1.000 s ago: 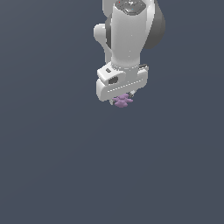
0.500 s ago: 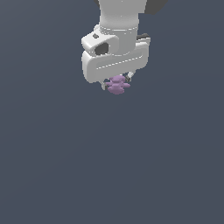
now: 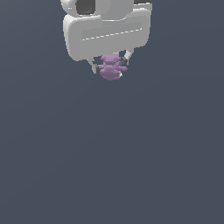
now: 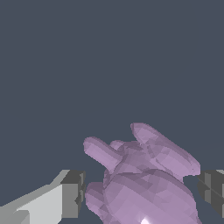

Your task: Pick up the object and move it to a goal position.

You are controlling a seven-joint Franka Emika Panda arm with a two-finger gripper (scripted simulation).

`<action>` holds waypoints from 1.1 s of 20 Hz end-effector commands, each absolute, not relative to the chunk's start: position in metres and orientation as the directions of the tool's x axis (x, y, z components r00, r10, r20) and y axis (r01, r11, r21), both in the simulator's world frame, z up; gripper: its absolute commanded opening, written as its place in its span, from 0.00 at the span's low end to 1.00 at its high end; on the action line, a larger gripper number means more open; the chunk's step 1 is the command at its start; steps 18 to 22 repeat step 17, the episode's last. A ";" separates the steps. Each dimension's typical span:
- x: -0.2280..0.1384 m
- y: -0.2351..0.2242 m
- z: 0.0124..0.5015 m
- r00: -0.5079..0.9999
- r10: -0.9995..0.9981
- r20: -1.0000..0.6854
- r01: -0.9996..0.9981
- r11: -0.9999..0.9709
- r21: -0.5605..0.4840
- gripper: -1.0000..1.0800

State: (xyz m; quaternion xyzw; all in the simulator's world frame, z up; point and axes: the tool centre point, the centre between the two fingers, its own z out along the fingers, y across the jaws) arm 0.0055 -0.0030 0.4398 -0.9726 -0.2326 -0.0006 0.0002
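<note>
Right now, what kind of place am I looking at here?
Probably a simulated test scene, not a real room: flat, featureless grey all around, a blocky white hand, and a faceted pale-purple object held between its fingers.

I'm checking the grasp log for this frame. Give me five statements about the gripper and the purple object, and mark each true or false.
1. The object sits between the fingers of the gripper. True.
2. The object is bright green. False: it is pale purple.
3. The object has short stubby protrusions, as the wrist view shows. True.
4. The object is larger than the gripper's white body. False: it is much smaller than the white body above it.
5. A second object lies below the gripper in the exterior view. False: only plain dark background shows there.
</note>
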 end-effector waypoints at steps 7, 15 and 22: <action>0.016 -0.012 0.474 0.892 0.452 0.000 0.452 -0.892 0.000 0.00; 0.019 -0.014 0.484 0.892 0.452 0.000 0.452 -0.892 0.000 0.00; 0.020 -0.015 0.485 0.892 0.452 0.000 0.452 -0.892 0.000 0.00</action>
